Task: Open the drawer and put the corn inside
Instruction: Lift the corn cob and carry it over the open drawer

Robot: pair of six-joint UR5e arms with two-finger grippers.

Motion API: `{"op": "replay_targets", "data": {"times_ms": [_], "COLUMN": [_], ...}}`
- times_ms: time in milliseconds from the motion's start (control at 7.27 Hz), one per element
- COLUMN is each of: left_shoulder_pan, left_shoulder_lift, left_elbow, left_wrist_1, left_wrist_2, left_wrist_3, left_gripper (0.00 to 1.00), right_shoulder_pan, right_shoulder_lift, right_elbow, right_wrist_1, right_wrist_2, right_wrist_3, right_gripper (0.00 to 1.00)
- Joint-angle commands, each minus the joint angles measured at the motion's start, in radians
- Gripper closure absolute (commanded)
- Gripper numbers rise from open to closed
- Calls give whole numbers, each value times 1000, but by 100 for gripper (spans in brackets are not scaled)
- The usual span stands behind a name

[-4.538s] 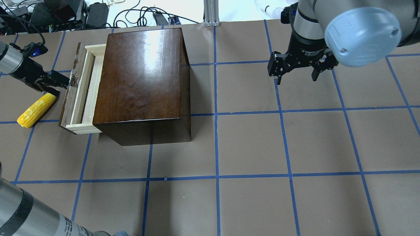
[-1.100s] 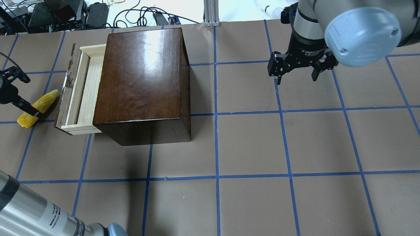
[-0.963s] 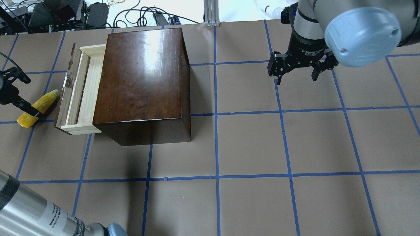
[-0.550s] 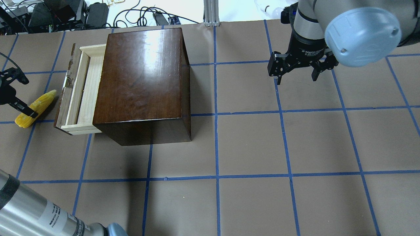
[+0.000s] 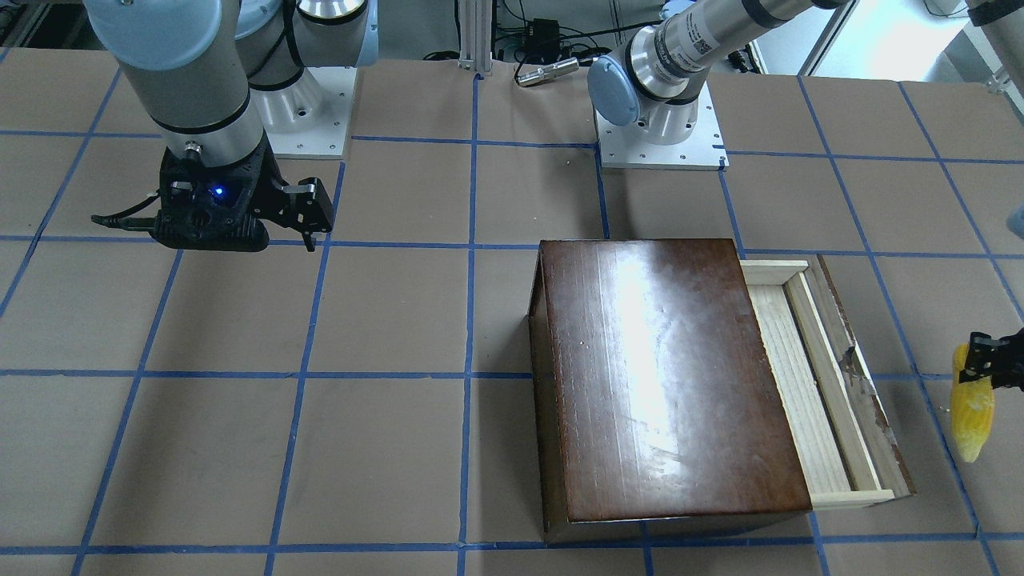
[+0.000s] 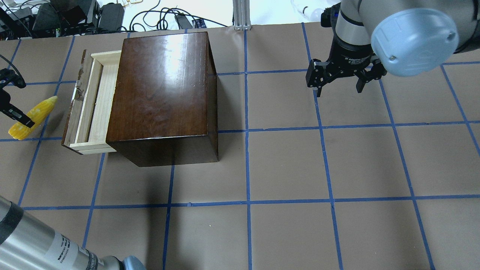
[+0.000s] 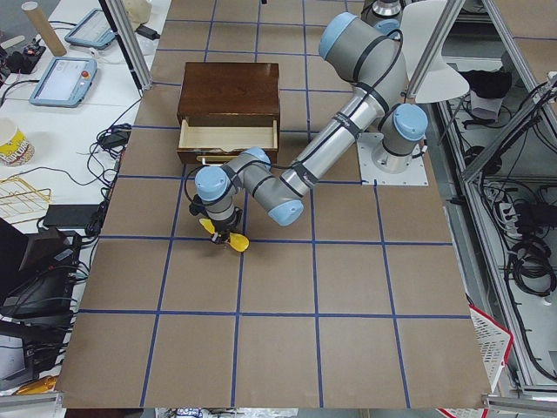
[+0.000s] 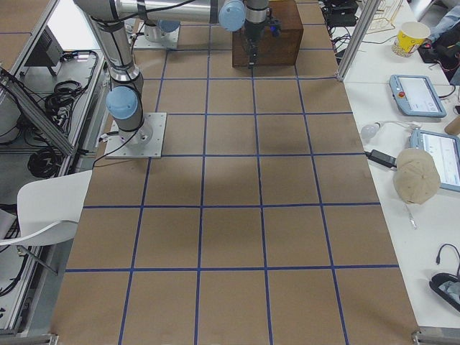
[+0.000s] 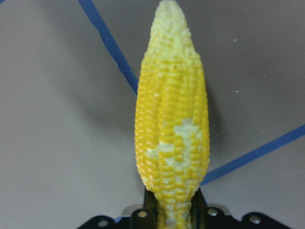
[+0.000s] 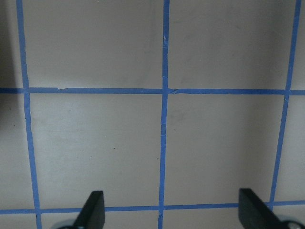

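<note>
Well, the corn [image 6: 32,117] is up in the left hand [image 6: 23,120], which is clamped on its thick end. It hangs just off the front of the drawer [image 6: 100,105], on that side of the box [image 6: 161,86]. The drawer stands part-way out of the box, its pale floor showing and nothing in it. So I'd say the opening and the pick-up are done. Carrying the corn over the drawer and letting go are left.

The right hand [image 6: 339,90] hangs well off on the box's other side, spread wide and empty.

The left wrist view shows what the overhead can't: the butt pinched, the tip pointing away, and a shadow on the table [image 9: 57,119] hinting the corn is lifted. The overhead and front views show the drawer gap beside it.
</note>
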Motion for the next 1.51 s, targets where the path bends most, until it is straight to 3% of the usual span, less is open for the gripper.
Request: {"op": "replay_targets", "data": {"times_ms": [0,275,550,1375], "left_shoulder_pan": [-43,-122,-189,-352], "left_shoulder_lift": [67,142,194,202], "left_elbow": [79,162,175,95], "left_wrist_1": [-157,-365,-444,-458], "left_wrist_2": [-17,-19,-21,-62], "left_wrist_3": [-151,-338,-502,-837], "left_gripper": [100,100,100,100], "right_shoulder_pan": [0,0,0,0], "right_shoulder_lift": [0,0,0,0], "right_elbow": [0,0,0,0], "right_wrist_1": [0,0,1,0], "right_wrist_2": [0,0,0,2], "right_wrist_3": [0,0,0,0], "right_gripper": [0,0,0,0]}}
